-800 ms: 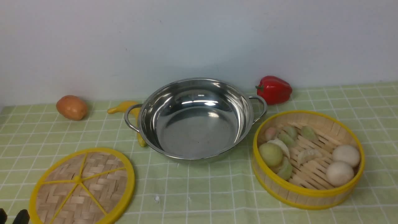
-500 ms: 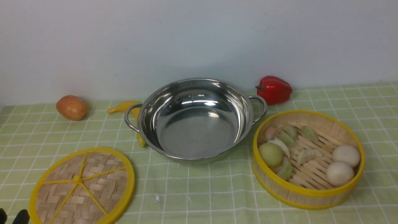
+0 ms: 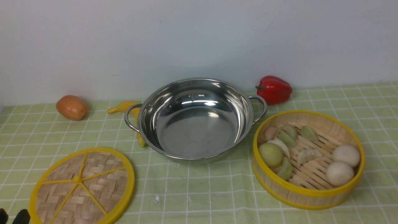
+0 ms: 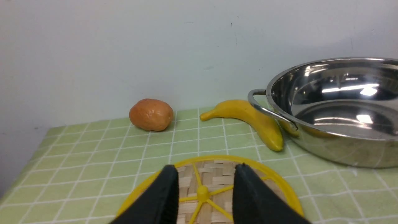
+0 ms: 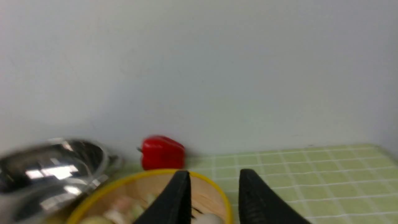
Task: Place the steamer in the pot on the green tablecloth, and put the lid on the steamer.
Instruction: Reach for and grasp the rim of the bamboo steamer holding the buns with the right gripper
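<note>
Front view, nearest first: two black tips of the left jaws show at the near edge, at about 7 o'clock from the lid (image 3: pixel 82 186). The left wrist view shows them partly open and holding nothing, poised just short of the lid with its yellow hub in sight between them. The right jaws are out of the front view. The right wrist view, which is smeared, shows them also apart and empty short of the steamer (image 3: pixel 306 197).

The lid lies flat on the green tablecloth (image 3: pixel 202 193) at 8 o'clock from the pot (image 3: pixel 192 130), well apart from it. The steamer, with buns and dumplings on its slats, stands on the cloth at 4 o'clock from the pot, just beside the pot's right handle. The pot holds nothing. Behind it, a banana (image 3: pixel 124 106) runs under the left handle at 9 o'clock, a potato (image 3: pixel 71 107) lies farther out at 10, and a red pepper (image 3: pixel 274 89) sits at 2, against the wall (image 3: pixel 199 37).

Over the last second nothing on the bench has shifted, and the left tips sit where they were. Both steps are therefore still ahead, the steamer first. The blur in the right wrist view suggests that arm may be starting to move.
</note>
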### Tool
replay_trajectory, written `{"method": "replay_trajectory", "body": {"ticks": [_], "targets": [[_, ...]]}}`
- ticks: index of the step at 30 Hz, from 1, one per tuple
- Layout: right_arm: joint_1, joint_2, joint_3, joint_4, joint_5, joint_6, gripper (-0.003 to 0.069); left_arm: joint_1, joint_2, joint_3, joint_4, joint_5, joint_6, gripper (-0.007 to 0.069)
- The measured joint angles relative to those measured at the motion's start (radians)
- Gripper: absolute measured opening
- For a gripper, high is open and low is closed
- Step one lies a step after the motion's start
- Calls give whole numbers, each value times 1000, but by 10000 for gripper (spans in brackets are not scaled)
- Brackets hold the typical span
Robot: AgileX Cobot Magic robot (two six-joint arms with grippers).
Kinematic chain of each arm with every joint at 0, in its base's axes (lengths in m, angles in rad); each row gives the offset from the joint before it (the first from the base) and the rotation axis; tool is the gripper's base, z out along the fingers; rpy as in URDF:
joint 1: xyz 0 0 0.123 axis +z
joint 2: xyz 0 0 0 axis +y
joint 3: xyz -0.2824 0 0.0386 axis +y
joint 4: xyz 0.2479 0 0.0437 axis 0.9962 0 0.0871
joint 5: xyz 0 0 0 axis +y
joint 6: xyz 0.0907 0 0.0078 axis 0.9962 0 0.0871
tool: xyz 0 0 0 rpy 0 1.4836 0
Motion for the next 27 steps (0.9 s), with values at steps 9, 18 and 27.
{"method": "replay_trajectory", "body": {"ticks": [9,18,27], "targets": [[0,0,0,484,-138,293,240,0,0,0,-432,-188,-352,242],[0,-1,-15,526,-151,311,240,0,0,2,-451,-480,-389,242],[0,143,-415,174,-225,169,240,0,156,-341,-253,-586,-307,242]]}}
